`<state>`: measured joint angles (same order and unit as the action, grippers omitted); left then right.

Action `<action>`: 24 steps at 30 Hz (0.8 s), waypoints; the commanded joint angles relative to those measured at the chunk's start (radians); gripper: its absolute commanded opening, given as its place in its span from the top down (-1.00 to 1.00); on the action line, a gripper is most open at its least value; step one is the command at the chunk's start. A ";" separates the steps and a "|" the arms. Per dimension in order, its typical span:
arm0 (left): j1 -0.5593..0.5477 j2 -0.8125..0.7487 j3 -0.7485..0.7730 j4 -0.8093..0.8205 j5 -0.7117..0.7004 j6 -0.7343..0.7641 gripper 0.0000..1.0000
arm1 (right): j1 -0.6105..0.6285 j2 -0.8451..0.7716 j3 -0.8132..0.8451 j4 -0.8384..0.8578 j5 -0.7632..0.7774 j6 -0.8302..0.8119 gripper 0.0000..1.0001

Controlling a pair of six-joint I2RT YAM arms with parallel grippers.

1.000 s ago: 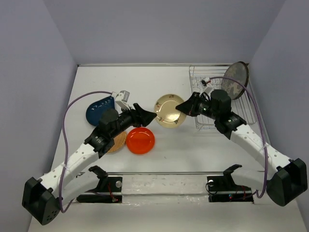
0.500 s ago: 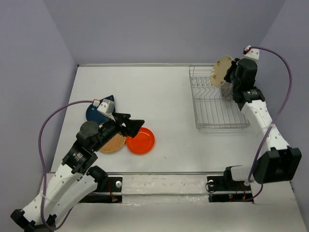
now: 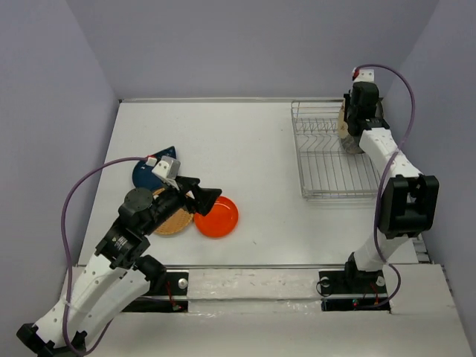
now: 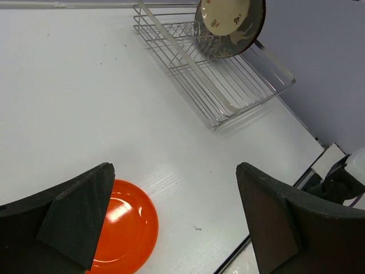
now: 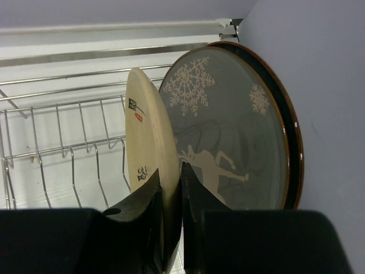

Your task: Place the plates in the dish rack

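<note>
- Dish rack (image 3: 327, 178): stands at the table's far right corner.
- Grey deer plate (image 5: 228, 131): upright on edge at the rack's far end.
- Cream plate (image 5: 145, 131): upright, just in front of the grey deer plate, over the rack tines.
- Orange-red plate (image 3: 216, 216): flat on the table, near left.
- Blue leaf plate (image 3: 145, 172) and tan plate (image 3: 172, 221): flat, left of it.
- Right gripper (image 5: 171, 171): pinching the cream plate's rim.
- Left gripper (image 4: 175, 171): fingers spread, empty, above the orange-red plate's edge.
</note>
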<state>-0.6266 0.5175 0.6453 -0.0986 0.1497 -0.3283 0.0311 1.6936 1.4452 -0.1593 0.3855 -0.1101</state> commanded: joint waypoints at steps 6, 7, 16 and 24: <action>0.001 0.012 -0.006 0.020 0.002 0.025 -0.98 | -0.007 0.064 0.026 0.081 -0.006 -0.091 0.86; 0.001 0.012 -0.006 0.020 0.002 0.025 -0.98 | -0.007 0.070 0.018 0.081 -0.011 -0.092 0.86; 0.005 0.027 -0.006 0.020 0.001 0.023 -0.98 | -0.016 0.107 -0.026 0.086 -0.043 -0.068 0.51; 0.018 0.042 -0.006 0.017 0.002 0.023 -0.98 | -0.016 0.061 0.047 -0.008 -0.034 0.021 -0.38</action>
<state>-0.6193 0.5514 0.6453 -0.1036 0.1486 -0.3222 0.0204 1.8053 1.4143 -0.1516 0.3485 -0.1467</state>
